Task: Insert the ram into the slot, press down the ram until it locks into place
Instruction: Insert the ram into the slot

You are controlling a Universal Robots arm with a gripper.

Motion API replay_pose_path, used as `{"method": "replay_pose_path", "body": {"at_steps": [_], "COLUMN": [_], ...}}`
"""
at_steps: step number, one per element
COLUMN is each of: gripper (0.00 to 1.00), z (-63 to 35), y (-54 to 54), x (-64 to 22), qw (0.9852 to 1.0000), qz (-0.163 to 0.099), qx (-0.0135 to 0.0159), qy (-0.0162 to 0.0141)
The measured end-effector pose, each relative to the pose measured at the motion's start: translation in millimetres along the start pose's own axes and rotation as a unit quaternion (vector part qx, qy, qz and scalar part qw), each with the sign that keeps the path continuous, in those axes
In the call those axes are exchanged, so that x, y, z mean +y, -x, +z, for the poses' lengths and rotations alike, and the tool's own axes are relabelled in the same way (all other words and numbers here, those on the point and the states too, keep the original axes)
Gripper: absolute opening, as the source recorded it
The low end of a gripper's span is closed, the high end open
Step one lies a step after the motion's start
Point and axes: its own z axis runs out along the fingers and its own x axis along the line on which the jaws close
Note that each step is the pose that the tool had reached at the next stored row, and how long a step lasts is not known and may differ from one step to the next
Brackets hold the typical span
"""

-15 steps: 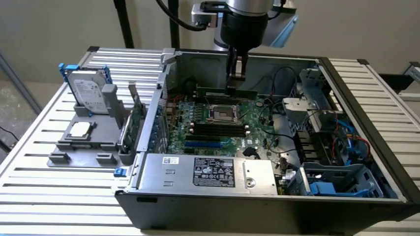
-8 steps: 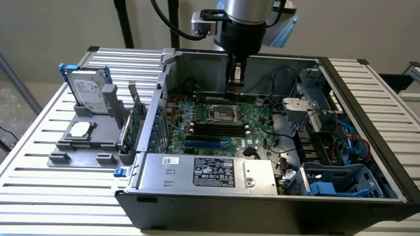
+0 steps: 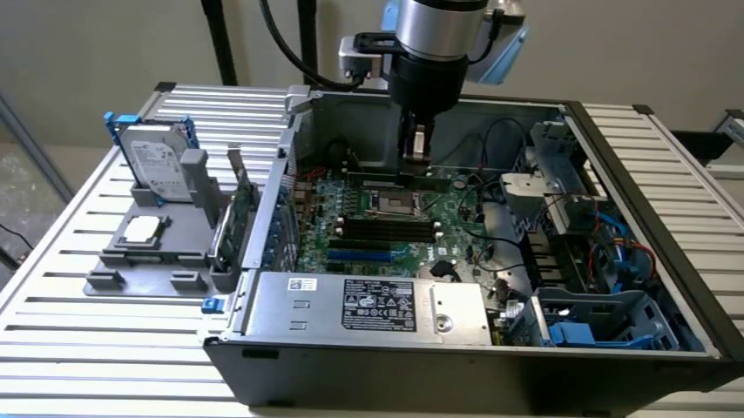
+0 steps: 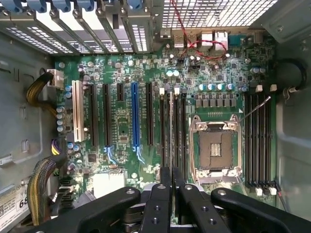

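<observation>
One ram (image 3: pixel 384 180) is clamped in the closed gripper (image 3: pixel 416 159), sticking out to both sides.

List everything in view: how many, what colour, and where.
table: one, white slats, under everything
computer case: one, dark grey, open, on the table
circuit board: one, green, inside the case
memory slots: several, black, parallel rows on the board
processor socket: one, silver frame, between the slot rows
blue socket: one, blue, on the board
power supply: one, silver, inside the case
hard drive: one, silver, blue bracket, on a grey stand beside the case
memory stick: one, green, over the board
arm: one, silver and black, above the case; jaws shut on the memory stick
</observation>
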Motion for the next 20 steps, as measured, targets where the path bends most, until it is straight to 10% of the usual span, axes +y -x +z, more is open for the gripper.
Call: {"method": "replay_pose_path", "body": {"at_steps": [20], "gripper": [0.13], "z": [36.3], "y": [-6.0], "x": [-1.5], "qw": [1.0000], "qz": [-0.005], "qx": [0.0002], "qy": [0.0005]}}
